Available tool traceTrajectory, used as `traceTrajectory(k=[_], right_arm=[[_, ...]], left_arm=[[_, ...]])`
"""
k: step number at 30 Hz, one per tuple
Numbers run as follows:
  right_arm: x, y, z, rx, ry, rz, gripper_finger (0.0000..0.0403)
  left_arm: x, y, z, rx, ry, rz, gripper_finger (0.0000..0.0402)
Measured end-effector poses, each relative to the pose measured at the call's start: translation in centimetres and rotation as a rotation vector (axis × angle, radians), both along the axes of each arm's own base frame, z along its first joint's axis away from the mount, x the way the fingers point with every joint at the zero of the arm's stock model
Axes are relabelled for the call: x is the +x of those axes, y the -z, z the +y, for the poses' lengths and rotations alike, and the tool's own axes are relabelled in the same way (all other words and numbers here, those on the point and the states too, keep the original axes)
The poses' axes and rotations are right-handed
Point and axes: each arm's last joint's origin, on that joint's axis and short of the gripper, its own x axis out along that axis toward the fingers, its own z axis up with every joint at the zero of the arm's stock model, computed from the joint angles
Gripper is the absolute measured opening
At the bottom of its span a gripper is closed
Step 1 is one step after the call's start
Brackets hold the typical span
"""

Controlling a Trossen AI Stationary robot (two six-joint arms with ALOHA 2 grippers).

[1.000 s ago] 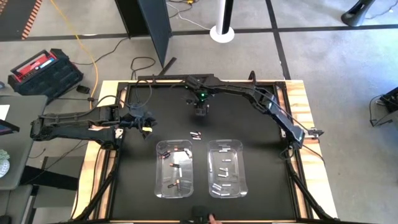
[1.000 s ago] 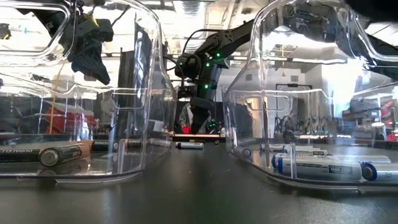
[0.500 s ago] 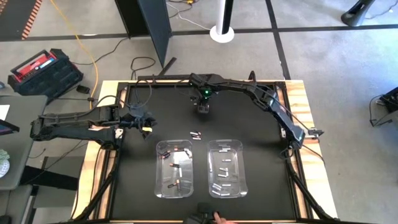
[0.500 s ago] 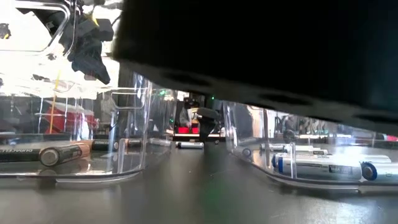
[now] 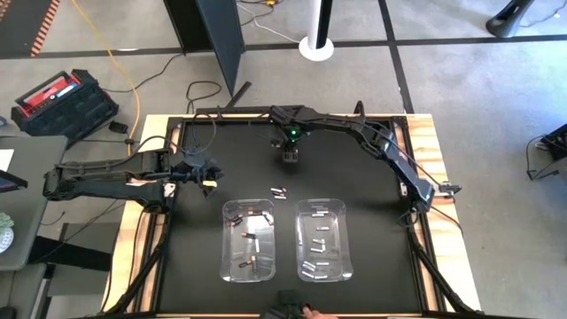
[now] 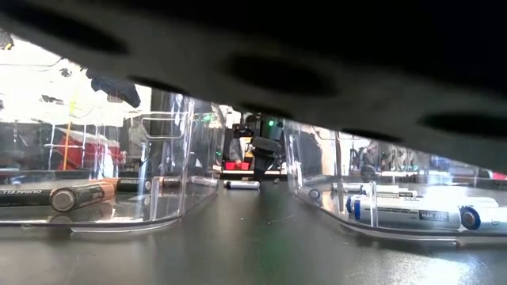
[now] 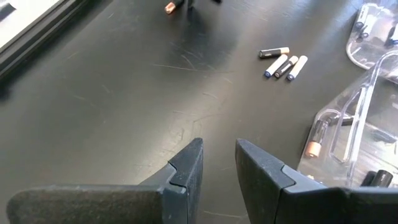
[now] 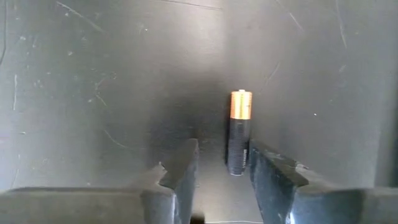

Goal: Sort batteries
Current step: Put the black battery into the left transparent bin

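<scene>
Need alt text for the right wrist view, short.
A dark battery with a copper end lies on the black table, between the tips of the open right gripper, nearer one finger and not yet gripped. Nothing else is in view.

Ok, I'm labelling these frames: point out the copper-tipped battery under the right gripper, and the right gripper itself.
copper-tipped battery (image 8: 239,134), right wrist view, mid dark body.
right gripper (image 8: 222,167), right wrist view, midway between its open fingertips.

Two dark jointed arms; green light on right arm (image 5: 293,136)
</scene>
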Motion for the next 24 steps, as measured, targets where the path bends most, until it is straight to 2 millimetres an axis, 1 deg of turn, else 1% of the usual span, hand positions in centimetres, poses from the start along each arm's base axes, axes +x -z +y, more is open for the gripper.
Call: traceTrajectory(k=[6,8,15,20,24], right_arm=[[0.06,0.02,0.0,0.001,0.004,-0.005,0.0096],[0.08,0.03,-0.05,0.002,0.005,-0.01,0.0086],[0.1,0.04,-0.05,0.006,0.01,-0.014,0.0083],[0.06,0.05,-0.03,0.022,0.06,-0.013,0.0082],[-0.5,-0.1,-0.11,0.043,0.092,0.024,0.0081]], left_arm=[[0.0,-0.01,0.01,0.0,-0.004,-0.001,0.0091],[0.0,-0.01,0.01,0.001,-0.006,-0.001,0.0091],[0.0,-0.01,0.02,0.002,-0.007,-0.001,0.0091],[-0.01,-0.01,0.02,0.002,-0.007,-0.001,0.0091],[-0.01,0.0,0.01,0.002,-0.006,0.0,0.0091]])
